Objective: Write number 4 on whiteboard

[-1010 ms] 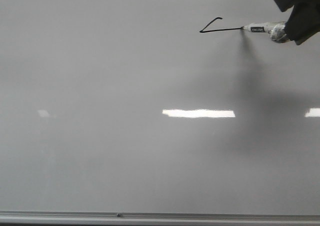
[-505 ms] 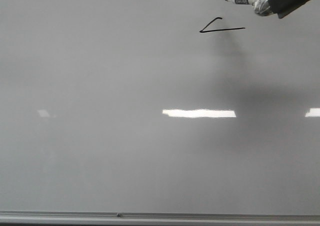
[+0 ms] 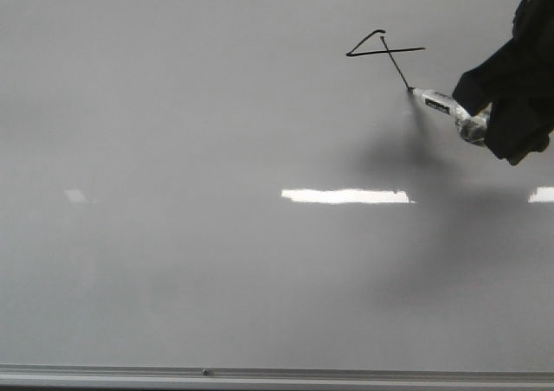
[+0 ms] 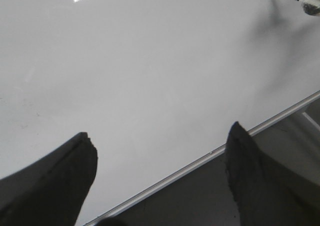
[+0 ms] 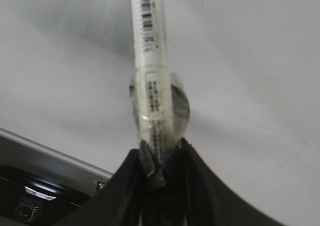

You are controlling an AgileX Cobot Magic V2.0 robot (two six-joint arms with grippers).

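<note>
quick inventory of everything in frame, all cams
whiteboard: 1, glossy pale grey-white, fills the front view; grey frame strip along its near edge
number 4: 1, thin black lines, upper right of the board, stem running down to the marker tip
marker: 1, white barrel with clear tape wrap, tip on the board at the stem's lower end
light reflections: several, bright white, scattered on the board
left gripper: 1, black, open, empty, over the board's near edge
right gripper: 1, black, shut on marker, right side of the board
</note>
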